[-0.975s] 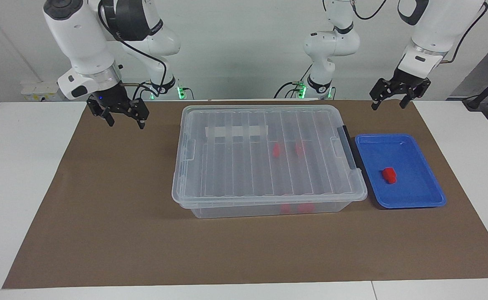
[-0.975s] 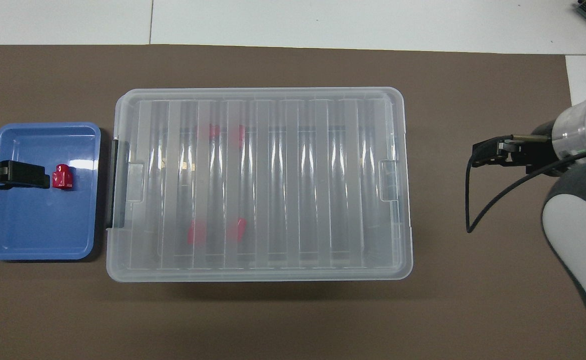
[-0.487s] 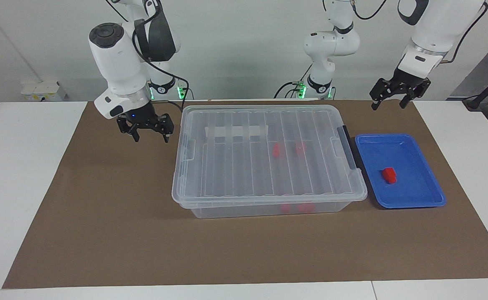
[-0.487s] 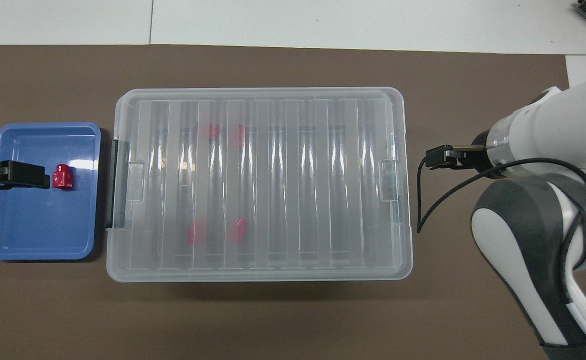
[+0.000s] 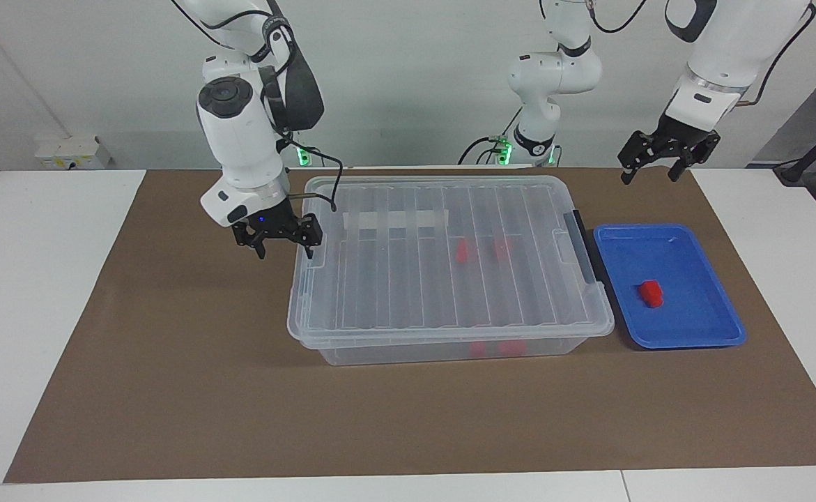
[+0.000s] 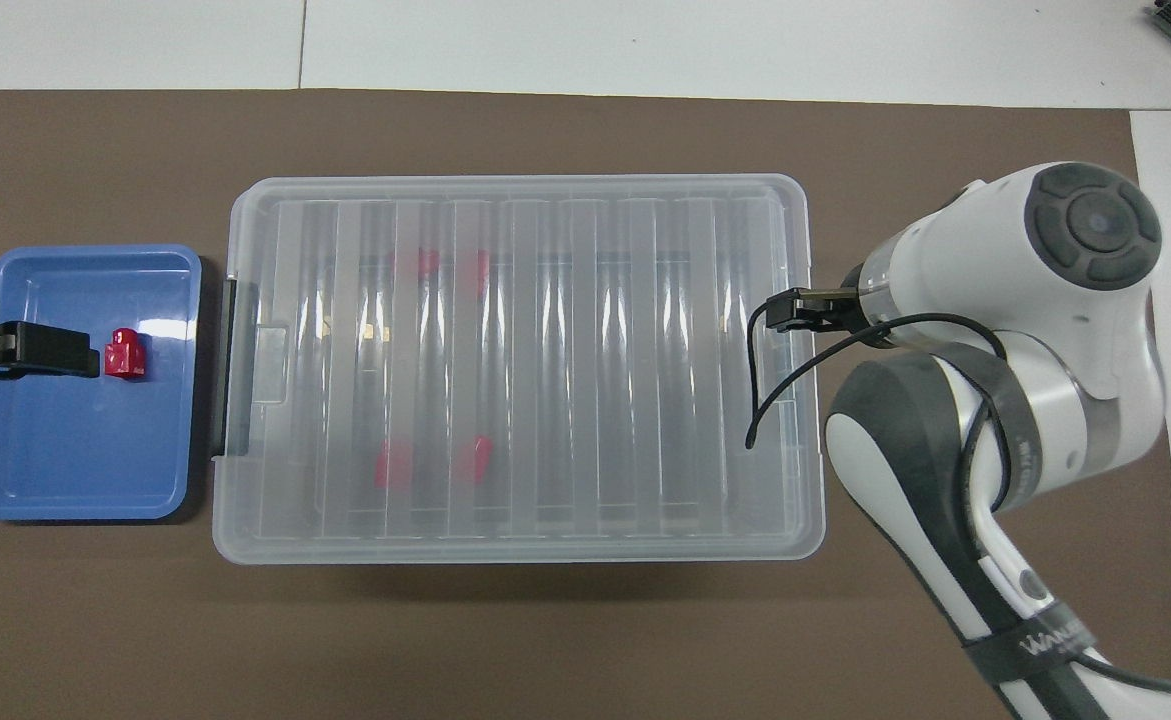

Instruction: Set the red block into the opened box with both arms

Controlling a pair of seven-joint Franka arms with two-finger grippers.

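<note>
The red block (image 5: 651, 293) (image 6: 126, 355) lies in a shallow blue tray (image 5: 693, 328) (image 6: 65, 470) beside the box, toward the left arm's end of the table. The box (image 5: 394, 279) (image 6: 585, 380) is a clear bin with its ribbed lid down. Several more red blocks show dimly through the lid. My right gripper (image 5: 283, 247) hangs open at the box's end toward the right arm; one finger overlaps the lid's end tab, and I cannot tell if it touches. My left gripper (image 5: 651, 173) waits open in the air over the tray.
A black latch (image 5: 582, 244) (image 6: 228, 365) runs along the box's end next to the tray. Box and tray stand on a brown mat (image 5: 171, 362) on a white table. In the overhead view the right arm's wrist (image 6: 1025, 280) covers only part of its own gripper.
The right arm has swung in from its end of the mat and dropped lower, bringing its open gripper to the box's end tab. The left arm, box and blocks have not moved.
</note>
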